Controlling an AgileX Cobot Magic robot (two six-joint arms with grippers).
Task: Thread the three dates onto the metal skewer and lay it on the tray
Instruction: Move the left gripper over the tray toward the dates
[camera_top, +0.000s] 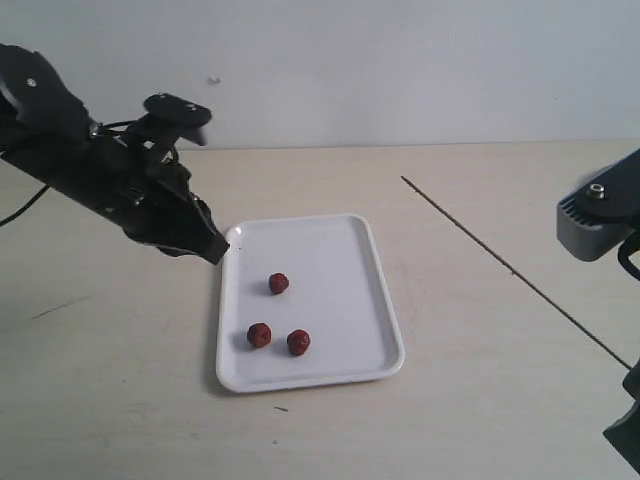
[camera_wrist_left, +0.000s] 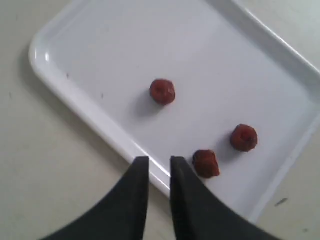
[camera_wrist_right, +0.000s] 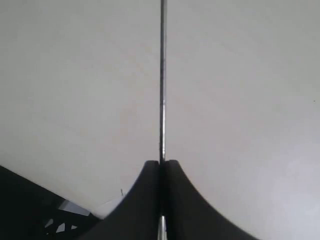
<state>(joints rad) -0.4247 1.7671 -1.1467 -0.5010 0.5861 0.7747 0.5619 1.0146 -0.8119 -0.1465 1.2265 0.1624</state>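
The metal skewer (camera_top: 500, 262) is gripped tight partway along its length by the right tool (camera_wrist_right: 161, 164). It is held out to the right of the tray (camera_top: 340, 240), with its far tip past the tray's back edge. Whether it touches the worktop (camera_top: 120, 380) cannot be told. The three dates (camera_top: 279, 284) are lying inside the tray, one near the middle and two close together nearer the front edge. The left tool (camera_wrist_left: 156, 162) is held over the tray's back left corner, its fingers a little apart with nothing between them.

A date probably has to be picked up next. The left tool should be opened wider, lowered straight over one date, and closed softly so the fruit is not squashed. The lone date may be easiest, since nothing is beside it.
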